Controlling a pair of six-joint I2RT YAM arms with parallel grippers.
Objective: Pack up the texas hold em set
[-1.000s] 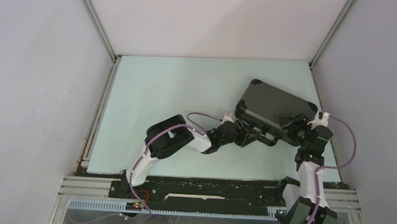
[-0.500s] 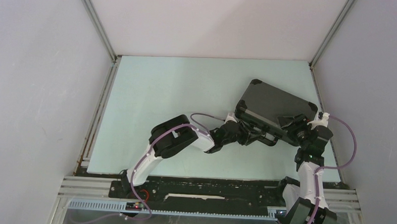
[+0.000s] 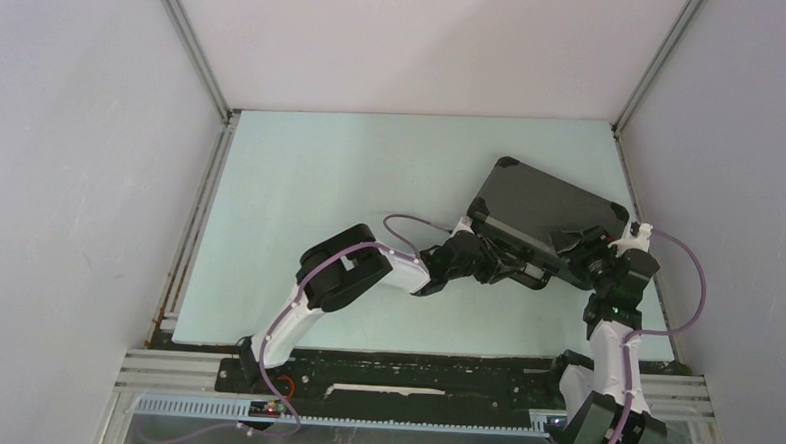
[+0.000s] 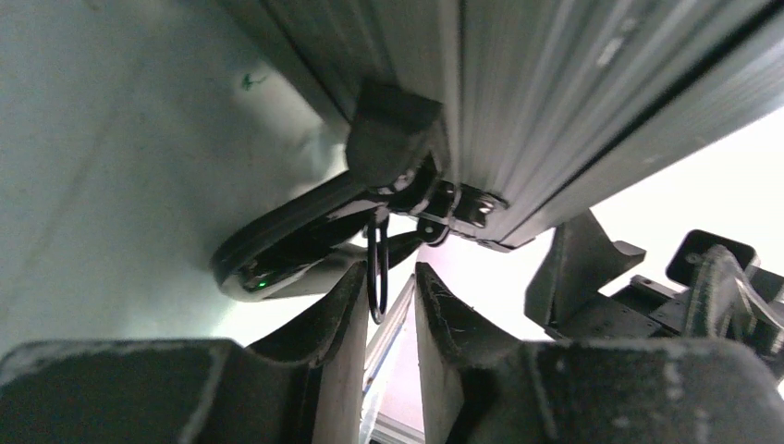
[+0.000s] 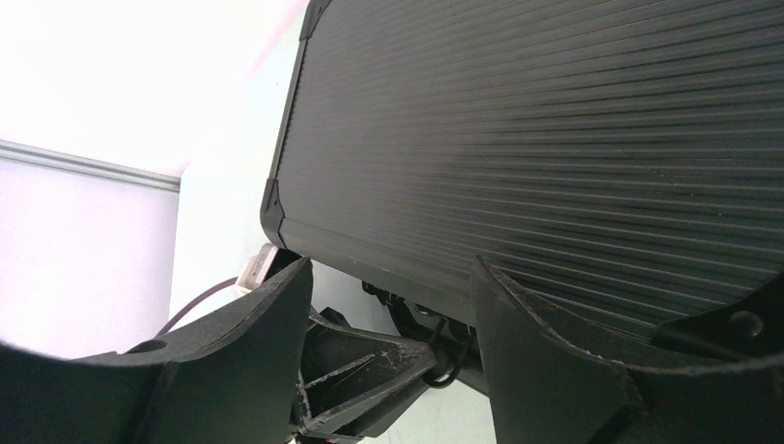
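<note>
One black briefcase (image 3: pixel 545 204), lid shut, lies at an angle on the far right part of the pale green table (image 3: pixel 341 170), its handle (image 3: pixel 530 277) on the near edge facing the arms. The left gripper (image 3: pixel 487 261) is at that edge beside the handle, jaws drawn to a narrow gap with a thin metal ring (image 4: pixel 376 268) hanging at their tips; whether they pinch it I cannot tell. The right gripper (image 3: pixel 580 252) sits at the briefcase's near right corner, jaws wide apart, holding nothing
</note>
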